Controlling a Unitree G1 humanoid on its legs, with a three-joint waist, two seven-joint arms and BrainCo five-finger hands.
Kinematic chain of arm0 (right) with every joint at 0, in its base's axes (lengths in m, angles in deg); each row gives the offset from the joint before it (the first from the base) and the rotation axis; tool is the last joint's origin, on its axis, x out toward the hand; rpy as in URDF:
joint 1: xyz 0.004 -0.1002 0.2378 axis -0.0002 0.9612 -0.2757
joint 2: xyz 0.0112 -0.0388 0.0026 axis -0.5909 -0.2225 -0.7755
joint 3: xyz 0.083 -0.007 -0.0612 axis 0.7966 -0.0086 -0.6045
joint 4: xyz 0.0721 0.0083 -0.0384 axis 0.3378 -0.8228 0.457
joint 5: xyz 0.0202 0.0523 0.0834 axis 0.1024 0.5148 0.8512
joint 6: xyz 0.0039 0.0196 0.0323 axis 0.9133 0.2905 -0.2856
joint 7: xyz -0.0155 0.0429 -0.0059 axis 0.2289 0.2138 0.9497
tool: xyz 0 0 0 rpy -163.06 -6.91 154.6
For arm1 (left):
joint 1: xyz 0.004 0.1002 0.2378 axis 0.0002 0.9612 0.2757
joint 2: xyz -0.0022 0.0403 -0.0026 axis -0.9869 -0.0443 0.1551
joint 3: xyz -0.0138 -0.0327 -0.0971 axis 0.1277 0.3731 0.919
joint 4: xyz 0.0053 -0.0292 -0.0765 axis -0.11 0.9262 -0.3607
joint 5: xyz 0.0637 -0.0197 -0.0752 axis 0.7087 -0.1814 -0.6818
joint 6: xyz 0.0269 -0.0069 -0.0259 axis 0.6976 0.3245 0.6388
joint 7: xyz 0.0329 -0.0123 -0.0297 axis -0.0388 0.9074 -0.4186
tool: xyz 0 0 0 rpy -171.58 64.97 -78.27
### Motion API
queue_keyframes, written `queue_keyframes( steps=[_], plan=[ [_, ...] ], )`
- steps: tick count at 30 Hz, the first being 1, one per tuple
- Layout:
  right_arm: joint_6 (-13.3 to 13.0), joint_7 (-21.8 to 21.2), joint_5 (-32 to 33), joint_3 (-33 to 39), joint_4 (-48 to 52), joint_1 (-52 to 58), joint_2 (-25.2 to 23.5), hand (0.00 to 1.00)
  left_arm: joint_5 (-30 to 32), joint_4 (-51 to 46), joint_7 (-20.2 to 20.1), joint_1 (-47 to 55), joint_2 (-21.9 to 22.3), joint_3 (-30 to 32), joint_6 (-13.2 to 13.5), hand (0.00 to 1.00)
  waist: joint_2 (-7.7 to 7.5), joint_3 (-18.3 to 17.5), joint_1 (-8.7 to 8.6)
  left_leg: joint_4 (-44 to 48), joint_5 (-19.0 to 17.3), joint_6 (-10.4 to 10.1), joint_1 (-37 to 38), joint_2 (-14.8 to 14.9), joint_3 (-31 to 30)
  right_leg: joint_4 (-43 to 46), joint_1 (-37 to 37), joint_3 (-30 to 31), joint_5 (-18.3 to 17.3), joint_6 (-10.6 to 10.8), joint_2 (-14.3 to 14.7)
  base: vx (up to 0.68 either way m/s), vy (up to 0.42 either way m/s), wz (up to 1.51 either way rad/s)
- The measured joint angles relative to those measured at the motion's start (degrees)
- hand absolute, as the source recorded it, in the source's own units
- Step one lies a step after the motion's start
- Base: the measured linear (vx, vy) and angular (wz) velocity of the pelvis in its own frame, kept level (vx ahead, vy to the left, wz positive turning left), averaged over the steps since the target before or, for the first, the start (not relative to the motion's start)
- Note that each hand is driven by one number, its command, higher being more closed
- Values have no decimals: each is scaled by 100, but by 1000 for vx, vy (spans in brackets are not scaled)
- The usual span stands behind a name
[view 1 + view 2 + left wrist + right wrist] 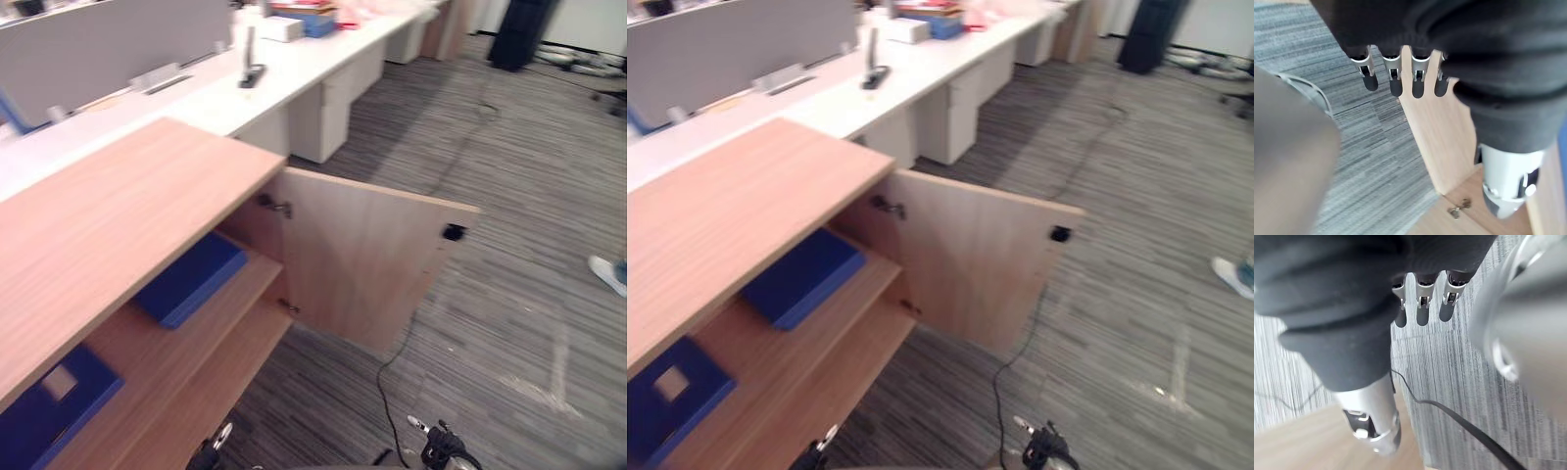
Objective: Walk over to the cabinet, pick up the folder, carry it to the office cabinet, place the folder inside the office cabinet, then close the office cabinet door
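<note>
Folders, blue, flat and rectangular: two, both lying on the upper shelf of the light-wood office cabinet. The first blue folder sits left of centre in the left eye view, near the hinged side. The second blue folder, bearing a pale square label, sits in the lower left corner.

Cabinet door, light wood: one, swung open at centre frame, with two metal hinges and one small black fitting near its free edge.

Robot hands: two. The left robot hand has straight, slightly spread fingers and holds nothing, above the door's edge and the grey striped carpet. The right robot hand has straight fingers side by side, also holding nothing, above the carpet. Both folders lie on the shelf, apart from either robot hand.

White worktop, long: one, across the upper left, backed by a grey partition screen.

Person's pale shoe: one, right edge.
</note>
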Motion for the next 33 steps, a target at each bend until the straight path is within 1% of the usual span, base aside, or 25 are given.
queue_keyframes(
  steps=[1, 2, 3, 4, 5, 6, 7, 8, 9, 12, 15, 17, 19, 20, 21, 23, 26, 28, 29, 30, 33],
  plan=[
    [1, 0, 0, -13, -83, -94, 93, 0, -1, 141, -6, -36, 31, 1, -44, 0, 135, -28, -3, -57, 129, 7, -15, 117, 44, -336, 6, 106, 156, -112, 319, 109, -291, -122],
    [6, 1, -1, -28, -110, -116, 108, 0, 2, 175, -8, -26, 21, 0, -60, 0, 139, -32, 8, 9, 246, 54, -33, 180, 40, -588, 33, 210, 236, -164, 482, 41, -245, -105],
    [9, 6, -5, -63, -191, -135, 116, 0, -22, 143, -2, 3, 11, -33, -60, 0, 62, -30, 52, 28, 237, -27, -83, 211, -62, -986, 110, 436, 404, -251, 708, -83, -278, -108],
    [11, 10, -9, -64, -236, -169, 152, 0, -88, 117, 4, -8, 12, -69, -58, 0, 57, -51, 57, -439, 210, -54, -79, 79, -307, -1283, 166, 630, 540, -284, 870, -143, -248, -101],
    [9, 2, -12, -84, -235, -175, 163, 0, -170, 96, 8, -24, 25, -77, -58, 0, 63, -50, 28, -609, 308, -32, -110, 46, -399, -1387, 213, 660, 579, -298, 938, -189, -131, -70],
    [11, -5, -13, -283, -235, -146, 202, 0, -252, 8, 14, -27, 79, -82, -40, 0, 90, -68, -38, -851, 686, -13, -213, 48, -488, -1468, 270, 712, 601, -302, 1064, -184, -62, -53],
    [18, -5, -11, -438, -238, -127, 204, 0, -261, -82, 26, -22, 95, -84, -28, 0, 54, -98, -37, -837, 828, -124, -203, 104, -501, -1503, 292, 828, 603, -297, 1152, -133, -39, -42],
    [16, -10, -12, -525, -228, -110, 200, 0, -256, -89, 36, -34, 87, -102, -24, 0, 29, -150, -76, -873, 848, -152, -201, 104, -526, -1552, 300, 829, 616, -278, 1167, -84, -21, -21],
    [17, -4, -11, -651, -194, -106, 231, 0, -245, -96, 65, -125, 95, -258, -25, 0, 19, -195, -119, -980, 866, -167, -199, 93, -577, -1630, 301, 814, 673, -254, 1190, 10, 8, 5],
    [19, 7, -11, -688, 128, -207, 255, 0, -250, -337, 71, -242, 132, -475, -19, 0, -19, -186, -117, -1126, 961, -167, -265, 19, -593, -1883, 290, 799, 872, -218, 1215, -30, 49, 7],
    [19, 106, -16, -786, 717, -570, 391, 0, -337, -469, 94, -240, 32, -605, 0, 0, -18, -192, -110, -1214, 1020, -139, -319, -60, -604, -2118, 281, 793, 1072, -183, 1237, -20, 84, 3],
    [-6, 198, -30, -1024, 1262, -1065, 635, 0, -338, -473, 113, -220, -87, -689, 2, 0, -11, -196, -103, -1271, 1069, -98, -375, -116, -627, -2285, 274, 790, 1202, -182, 1253, -34, 68, 2],
    [-70, 210, -80, -1123, 1411, -1433, 833, 0, -323, -476, 111, -211, -124, -710, 4, 0, -6, -197, -89, -1335, 1118, -91, -404, -146, -658, -2407, 264, 786, 1299, -181, 1272, -29, 38, 2],
    [-153, 258, -148, -1132, 1412, -1822, 977, 0, -256, -475, 108, -179, -146, -714, 5, 0, -6, -196, -51, -1427, 1185, -95, -401, -183, -696, -2506, 284, 769, 1366, -190, 1288, -30, 20, 10],
    [-196, 311, -212, -1165, 1410, -2132, 1093, 0, -171, -475, 106, -139, -162, -717, 6, 0, -5, -195, -47, -1476, 1220, -88, -403, -202, -766, -2606, 333, 706, 1421, -185, 1304, -30, 12, 16],
    [-234, 366, -223, -1205, 1392, -2535, 1244, 0, -167, -472, 104, -69, -174, -718, 6, 0, -3, -193, -15, -1549, 1278, -86, -395, -222, -859, -2756, 426, 607, 1492, -187, 1337, -40, 2, 25],
    [-244, 413, -223, -1428, 1323, -3191, 1431, 0, -164, -466, 98, 61, -195, -713, 5, 0, 13, -172, 90, -1642, 1382, -99, -447, -248, -995, -2883, 441, 506, 1572, -208, 1359, -49, -10, 21],
    [-269, 423, -222, -1557, 774, -3910, 1588, 0, -168, -467, 97, 153, -206, -693, 5, 0, 15, -118, 172, -1677, 1480, -97, -532, -271, -1102, -2997, 439, 408, 1656, -242, 1374, -78, -19, 22],
    [-282, 423, -216, -1561, 639, -4099, 1618, 0, -172, -470, 98, 165, -203, -688, 6, 0, 22, -76, 208, -1694, 1505, -90, -550, -277, -1117, -3032, 439, 393, 1685, -254, 1382, -101, -15, 19],
    [-296, 424, -210, -1560, 405, -4416, 1682, 0, -176, -471, 98, 167, -203, -668, 6, 0, 22, 18, 255, -1717, 1561, -60, -620, -292, -1202, -3081, 418, 322, 1727, -278, 1385, -138, -19, 30],
    [-296, 396, -155, -1548, -71, -4911, 1740, 0, -249, -477, 109, 216, -192, -607, 7, 0, 17, 194, 341, -1746, 1682, -26, -814, -326, -1399, -3235, 373, 151, 1844, -311, 1397, -121, -14, 30]
  ],
)
